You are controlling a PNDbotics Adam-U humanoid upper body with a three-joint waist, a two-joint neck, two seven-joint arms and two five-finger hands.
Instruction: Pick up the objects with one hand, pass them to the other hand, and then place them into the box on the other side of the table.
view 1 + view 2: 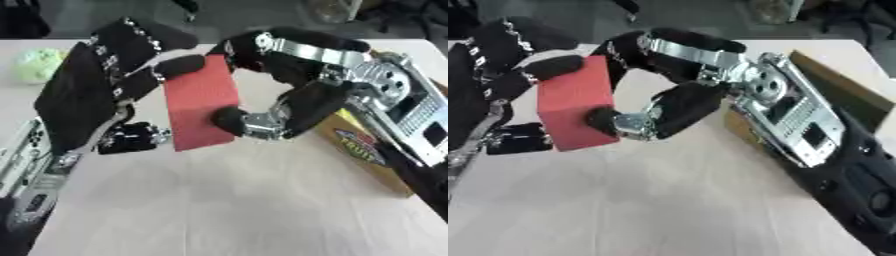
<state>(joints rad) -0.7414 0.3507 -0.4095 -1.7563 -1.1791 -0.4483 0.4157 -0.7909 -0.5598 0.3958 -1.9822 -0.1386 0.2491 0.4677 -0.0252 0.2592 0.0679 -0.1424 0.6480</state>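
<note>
A red block (199,100) hangs above the table between both hands. My left hand (83,100) comes in from the left, one finger curled over the block's top left corner and the thumb below its left edge. My right hand (311,102) reaches in from the right. Its fingers arch over the block's top right corner and its thumb presses the lower right edge. Both hands are shut on the block. The cardboard box (367,150), with a yellow printed side, stands at the right, partly hidden behind my right forearm.
A pale green round object (37,65) lies at the far left of the table. The light table top (227,200) stretches toward the near edge. My right forearm (798,115) covers much of the box's opening.
</note>
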